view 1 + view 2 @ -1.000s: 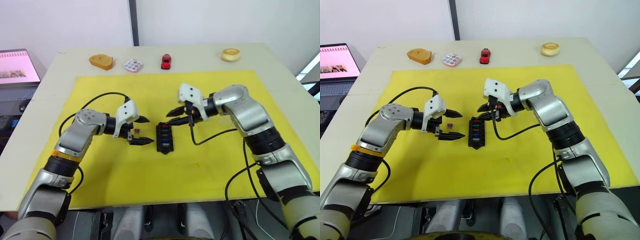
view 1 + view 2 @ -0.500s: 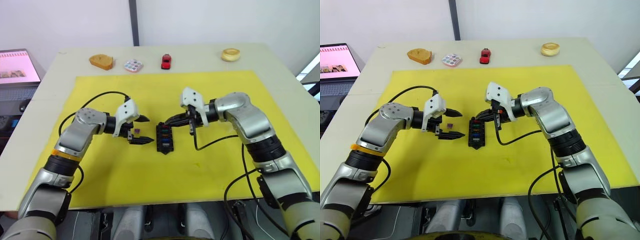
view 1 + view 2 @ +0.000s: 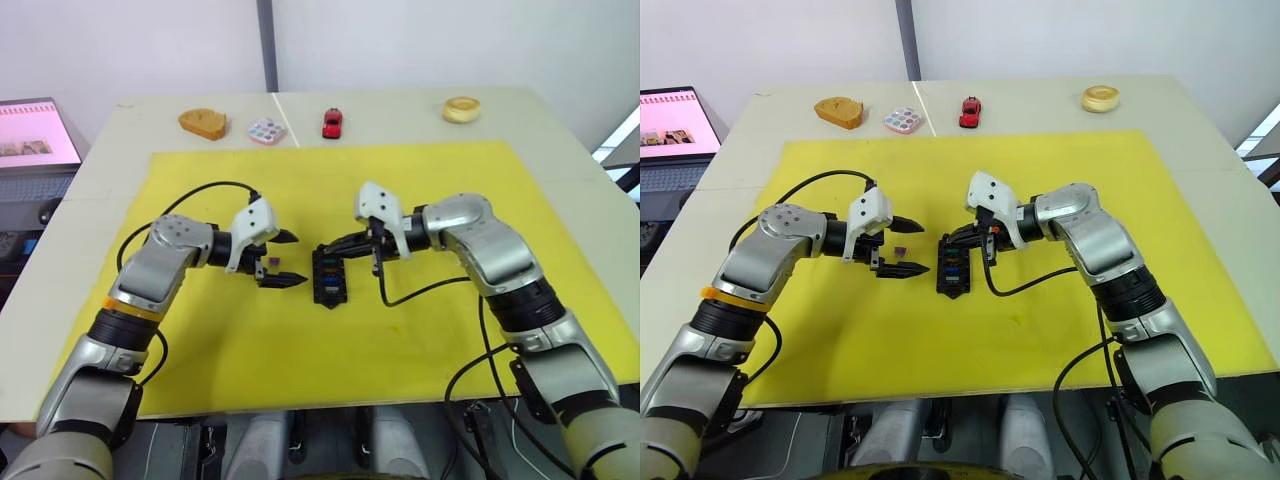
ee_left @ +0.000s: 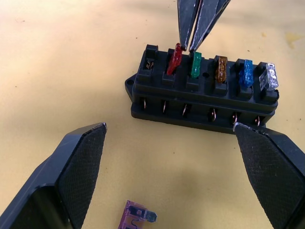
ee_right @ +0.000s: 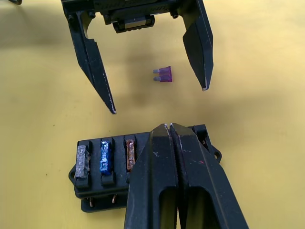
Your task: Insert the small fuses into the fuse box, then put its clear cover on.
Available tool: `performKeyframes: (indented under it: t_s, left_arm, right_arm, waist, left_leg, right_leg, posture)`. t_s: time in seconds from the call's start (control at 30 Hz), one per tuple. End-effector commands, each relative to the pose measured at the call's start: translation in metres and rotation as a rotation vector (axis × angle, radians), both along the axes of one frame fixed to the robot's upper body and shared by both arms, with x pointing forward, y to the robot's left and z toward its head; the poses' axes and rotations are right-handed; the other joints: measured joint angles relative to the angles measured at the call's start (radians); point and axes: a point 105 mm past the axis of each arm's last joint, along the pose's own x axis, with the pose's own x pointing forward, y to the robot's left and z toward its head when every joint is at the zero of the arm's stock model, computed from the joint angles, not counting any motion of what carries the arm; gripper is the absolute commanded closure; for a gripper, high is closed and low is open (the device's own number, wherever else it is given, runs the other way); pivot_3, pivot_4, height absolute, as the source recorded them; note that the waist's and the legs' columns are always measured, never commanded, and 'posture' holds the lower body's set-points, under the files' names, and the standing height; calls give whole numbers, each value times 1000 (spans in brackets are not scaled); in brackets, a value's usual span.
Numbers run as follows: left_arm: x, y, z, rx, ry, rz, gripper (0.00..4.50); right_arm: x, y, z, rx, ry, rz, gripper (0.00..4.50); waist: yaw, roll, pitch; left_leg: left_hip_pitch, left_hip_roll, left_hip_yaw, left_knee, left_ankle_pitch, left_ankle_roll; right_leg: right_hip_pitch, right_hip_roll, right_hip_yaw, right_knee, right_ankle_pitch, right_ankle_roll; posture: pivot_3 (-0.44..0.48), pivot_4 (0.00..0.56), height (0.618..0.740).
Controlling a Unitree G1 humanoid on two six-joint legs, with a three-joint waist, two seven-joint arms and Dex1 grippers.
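The black fuse box (image 3: 328, 275) lies in the middle of the yellow mat (image 3: 420, 330). Five small fuses stand in its slots (image 4: 205, 71): red, green, amber, blue and clear grey. The slot at the end beside the red one is empty. The red fuse (image 4: 175, 59) stands tilted. My right gripper (image 3: 325, 246) is shut, with its tips (image 4: 189, 45) touching the top of that red fuse. A purple fuse (image 5: 164, 74) lies flat on the mat, left of the box. My left gripper (image 3: 298, 260) is open around it, not touching. The clear cover is out of view.
Along the table's far edge stand a bread-like piece (image 3: 203, 123), a round paint palette (image 3: 266, 131), a red toy car (image 3: 332, 122) and a tan ring (image 3: 461, 108). A lit screen (image 3: 35, 130) sits off the table's left side. Black cables loop from both wrists.
My right gripper has moved down and left until its shut tips rest on the far end of the fuse box. The left arm and the purple fuse have not moved.
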Motion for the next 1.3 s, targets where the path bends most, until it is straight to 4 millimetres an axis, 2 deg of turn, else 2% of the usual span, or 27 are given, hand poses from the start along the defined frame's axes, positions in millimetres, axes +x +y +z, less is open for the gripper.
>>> performKeyframes:
  t_s: [0.03, 0.57, 1.3]
  left_arm:
    - [1, 0, 12, -4, -41, -10, 0]
    - [2, -2, 12, -13, -50, -3, 0]
    - [0, -2, 10, -17, -48, -3, 0]
  right_arm:
    - [1, 1, 2, -2, -25, 5, 4436]
    - [10, -2, -15, -56, -27, -34, 4436]
    - [13, 0, -6, -45, -36, -36, 4436]
  waist:
    - [0, 0, 0]
    - [0, 0, 0]
    - [0, 0, 0]
  left_leg:
    - [0, 0, 0, 0, 0, 0]
    - [1, 0, 0, 0, 0, 0]
    - [3, 0, 0, 0, 0, 0]
  right_leg:
    - [0, 0, 0, 0, 0, 0]
    - [1, 1, 0, 0, 0, 0]
    - [1, 1, 0, 0, 0, 0]
  posture:
    - [0, 150, 740]
    - [0, 150, 740]
    - [0, 150, 740]
